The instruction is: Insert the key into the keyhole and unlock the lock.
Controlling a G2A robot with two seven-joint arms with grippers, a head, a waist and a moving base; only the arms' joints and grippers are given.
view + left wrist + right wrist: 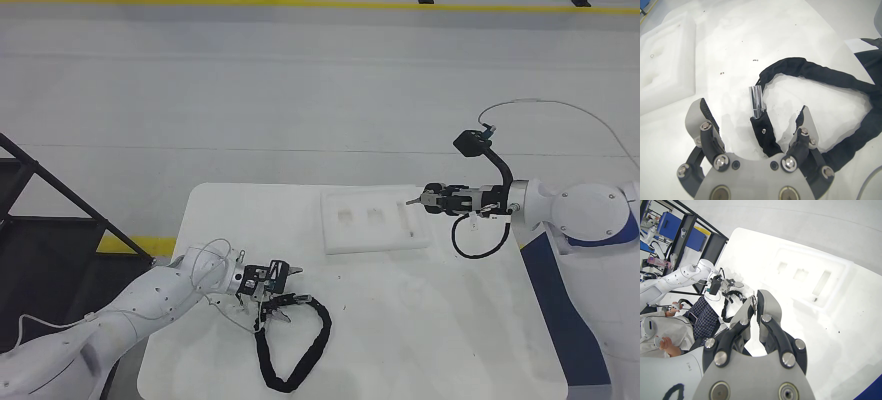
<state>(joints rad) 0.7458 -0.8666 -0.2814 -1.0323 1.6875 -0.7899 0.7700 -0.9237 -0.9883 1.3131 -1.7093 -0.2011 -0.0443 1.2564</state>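
Two right fingers (770,308) pinch key (753,303); left fingers (705,113) wide astride lock (756,103).

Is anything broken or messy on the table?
Nothing is broken or spilled. The chain lock has a black cloth sleeve that looks frayed where its shiny metal end sticks out, between the fingers of the open left gripper. A few dark specks dot the white table.

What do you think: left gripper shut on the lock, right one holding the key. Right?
No. The left wrist view shows the left gripper open, its fingers spread either side of the lock. The right gripper does hold the key.
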